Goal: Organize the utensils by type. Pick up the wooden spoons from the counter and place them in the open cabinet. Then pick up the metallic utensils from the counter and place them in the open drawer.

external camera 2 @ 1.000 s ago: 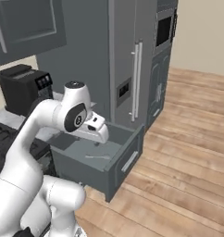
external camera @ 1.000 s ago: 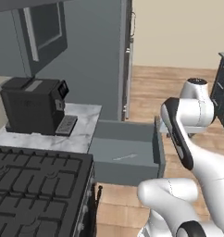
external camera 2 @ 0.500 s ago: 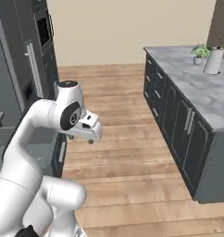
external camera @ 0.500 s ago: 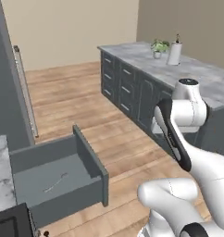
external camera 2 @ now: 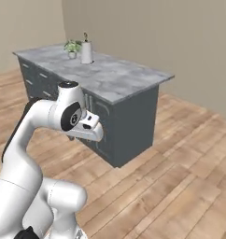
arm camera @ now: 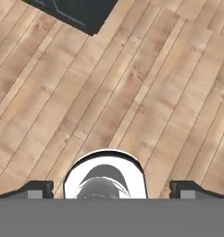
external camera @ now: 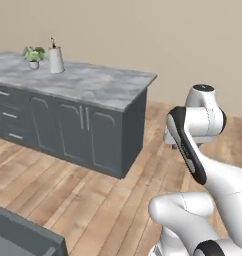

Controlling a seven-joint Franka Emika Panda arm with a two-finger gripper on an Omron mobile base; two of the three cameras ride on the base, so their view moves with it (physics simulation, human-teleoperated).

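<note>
A marble-topped counter (external camera: 93,85) with dark grey cupboard fronts stands as an island across the wooden floor, and I see it again in the right base view (external camera 2: 115,77). No spoons show on its top. A corner of the open drawer (external camera: 23,235) pokes in at the lower left. My gripper (arm camera: 111,189) hangs open over bare floorboards, with nothing between its fingertips (arm camera: 40,187). The hand (external camera 2: 87,130) is held close to the arm at mid height. The wooden spoons, metallic utensils and cabinet are out of view.
A small potted plant (external camera: 33,55) and a white bottle (external camera: 55,59) stand at the island's far end. Its dark base corner (arm camera: 81,11) shows at the top of the hand view. Wooden floor (external camera 2: 180,177) stretches to the right of the island, up to a beige wall.
The whole picture has swung round, so the camera moved: the tall cupboards and the drawer slid off to the left and the island came into view. The gripper stays open.
</note>
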